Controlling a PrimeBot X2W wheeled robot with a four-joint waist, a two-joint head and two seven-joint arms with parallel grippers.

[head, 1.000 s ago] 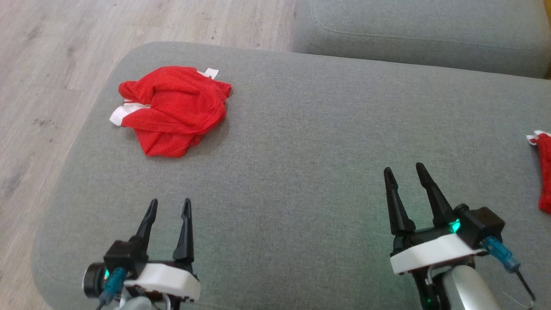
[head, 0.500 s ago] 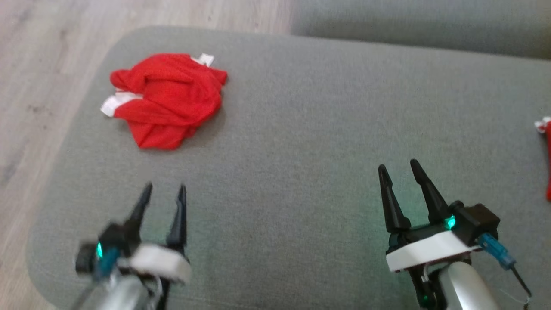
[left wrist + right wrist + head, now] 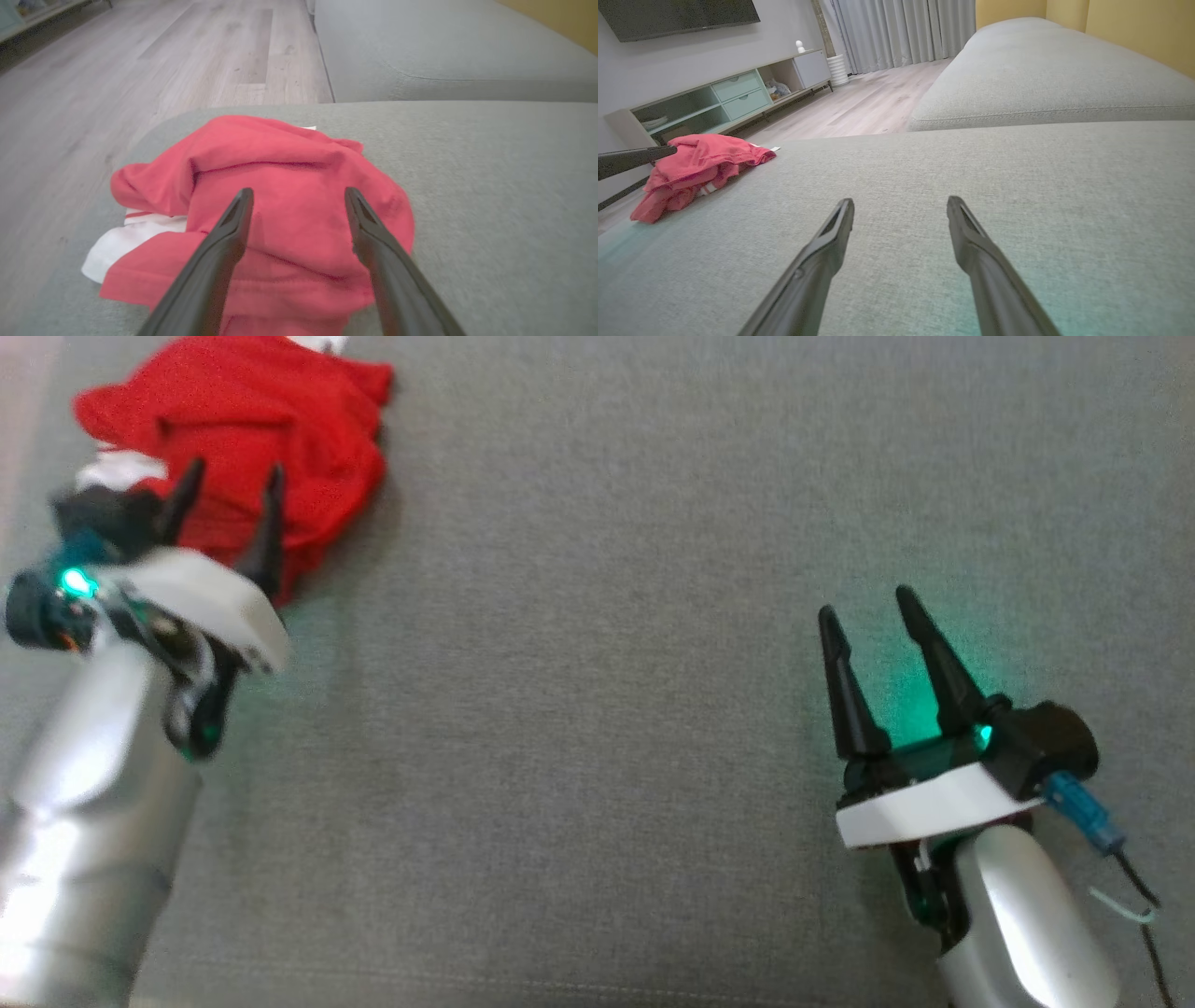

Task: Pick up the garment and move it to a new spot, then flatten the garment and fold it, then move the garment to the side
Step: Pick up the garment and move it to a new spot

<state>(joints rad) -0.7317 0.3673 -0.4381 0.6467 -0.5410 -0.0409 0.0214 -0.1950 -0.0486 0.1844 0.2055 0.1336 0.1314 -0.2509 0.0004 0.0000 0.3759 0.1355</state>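
No lettering, brand, number or sign is legible; the small white tag (image 3: 308, 127) at 1 o'clock on the crumpled red fabric garment (image 3: 289, 158) is too small to read.

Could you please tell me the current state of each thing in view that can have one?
red garment, crumpled in a heap on the sofa cushion, not gripped.
left gripper, open, fingers spread over the garment.
right gripper, open and empty above bare cushion.
cabinet drawers, shut.
television, screen dark.
curtains, drawn closed.
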